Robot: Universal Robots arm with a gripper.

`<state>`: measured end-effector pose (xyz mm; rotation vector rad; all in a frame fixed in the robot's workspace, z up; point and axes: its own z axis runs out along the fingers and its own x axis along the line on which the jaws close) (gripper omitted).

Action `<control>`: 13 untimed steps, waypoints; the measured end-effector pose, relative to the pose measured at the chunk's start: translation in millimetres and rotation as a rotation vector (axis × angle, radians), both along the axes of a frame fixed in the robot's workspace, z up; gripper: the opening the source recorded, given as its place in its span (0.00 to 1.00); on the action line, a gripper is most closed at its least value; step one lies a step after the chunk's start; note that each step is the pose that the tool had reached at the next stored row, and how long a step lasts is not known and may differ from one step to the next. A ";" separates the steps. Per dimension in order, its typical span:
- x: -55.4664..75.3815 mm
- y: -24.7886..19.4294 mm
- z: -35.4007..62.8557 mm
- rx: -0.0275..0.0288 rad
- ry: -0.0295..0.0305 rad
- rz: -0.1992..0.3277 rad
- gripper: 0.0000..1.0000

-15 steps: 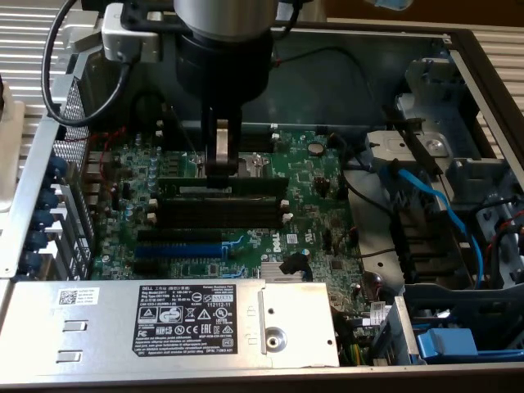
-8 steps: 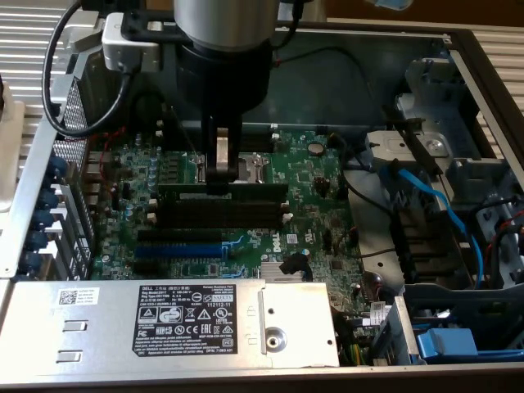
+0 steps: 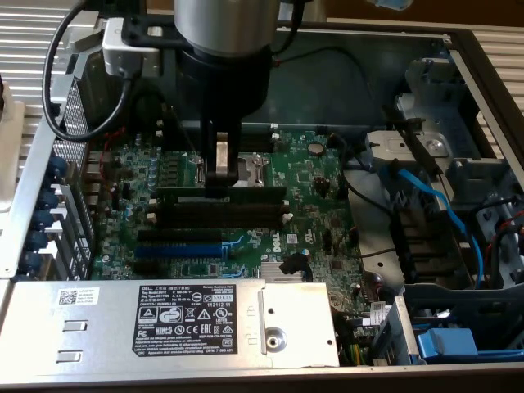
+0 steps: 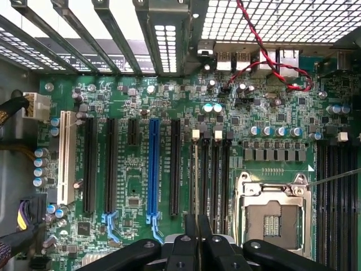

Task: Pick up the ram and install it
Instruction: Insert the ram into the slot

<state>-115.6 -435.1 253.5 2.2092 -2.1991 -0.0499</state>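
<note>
The ram (image 3: 246, 195) is a long dark-green stick standing on edge along a black memory slot in front of the CPU socket. My gripper (image 3: 219, 180) reaches straight down onto it, with its fingers shut on the stick's top edge near the middle. In the wrist view the ram (image 4: 196, 180) appears edge-on as a thin line running along a slot with a white end clip (image 4: 196, 134), and the gripper (image 4: 197, 228) pinches it between its black fingers. Whether the stick is fully seated I cannot tell.
More black memory slots (image 3: 221, 214) lie just in front of the ram, then a blue expansion slot (image 3: 178, 250). The CPU socket (image 4: 273, 217) sits beside the gripper. A silver power supply (image 3: 164, 323) fills the front. Blue cables (image 3: 434, 205) and drive cages stand at the exterior view's right.
</note>
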 end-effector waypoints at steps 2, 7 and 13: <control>0.8 -0.1 -0.1 0.0000 0.0060 0.004 0.12; 4.8 -0.4 -0.8 -0.0001 0.0153 0.015 0.12; 4.9 -0.4 -2.1 0.0001 0.0154 0.035 0.12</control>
